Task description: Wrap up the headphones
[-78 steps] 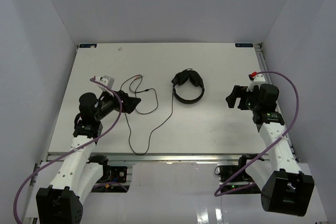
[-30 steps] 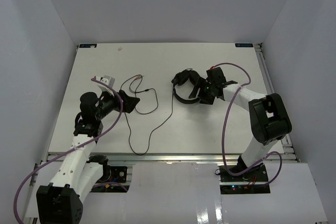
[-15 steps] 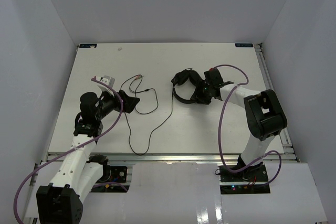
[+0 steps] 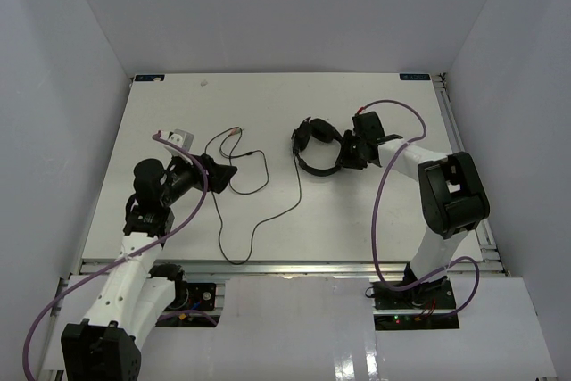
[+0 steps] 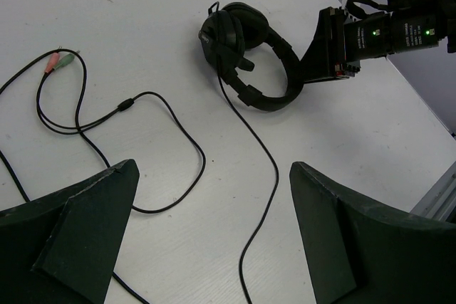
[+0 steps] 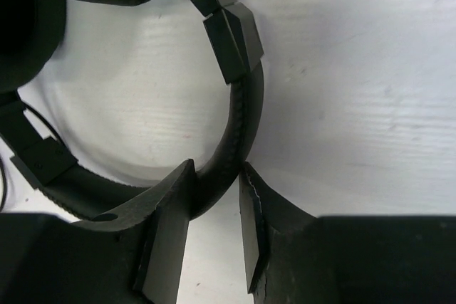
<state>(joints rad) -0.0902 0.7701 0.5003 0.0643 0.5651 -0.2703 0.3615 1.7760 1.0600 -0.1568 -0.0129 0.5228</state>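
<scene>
The black headphones [image 4: 314, 148] lie on the white table right of centre, earcups to the far left [image 5: 231, 30], thin headband curving round to the near right. My right gripper [image 4: 344, 156] has come in from the right and is shut on the headband [image 6: 241, 122], both fingers touching it [image 6: 216, 176]. The long thin cord [image 4: 268, 211] runs from the earcups toward the front and loops left to the reddish plug [image 4: 235, 132]. My left gripper [image 4: 227, 171] hovers open over the cord loops [image 5: 214, 176], holding nothing. In the left wrist view the plug [image 5: 57, 62] is at the far left.
Purple robot cables [image 4: 393, 140] arc over the right arm and along the left arm [image 4: 192, 202]. The table's [image 4: 161, 113] front edge with a metal rail [image 4: 285, 267] lies near the arm bases. White walls close in the other three sides.
My right arm swung in from the right side of the table to the headphones and its jaws closed on the headband. The headphones shifted slightly. The left arm stayed put.
</scene>
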